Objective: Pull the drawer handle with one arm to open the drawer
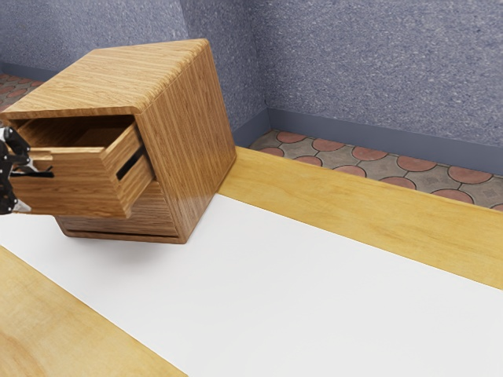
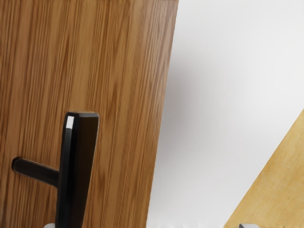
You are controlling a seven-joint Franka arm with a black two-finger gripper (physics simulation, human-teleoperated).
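Our gripper point(image 1: 11, 169) sits at the front of the cabinet's upper drawer point(image 1: 86, 177), right at the dark handle point(image 2: 31, 170). We cannot tell whether it is clamped on that bar or merely against it. In the wrist view the handle crosses the striped wooden drawer front point(image 2: 95, 71) just under our hand.

The drawer stands well out of the cabinet point(image 1: 181, 118), toward the exterior view's left, and its open top shows the inside. A second drawer point(image 1: 118, 221) below it lies flush with the cabinet.

The cabinet rests on a white sheet point(image 1: 299, 298) that covers the middle of the table point(image 1: 369, 204), and light wood shows on either side of the sheet. Beyond the cabinet, a floor point(image 1: 393, 169) of reddish round tiles meets a dark baseboard point(image 1: 377, 135) under a speckled blue-grey wall point(image 1: 377, 63).
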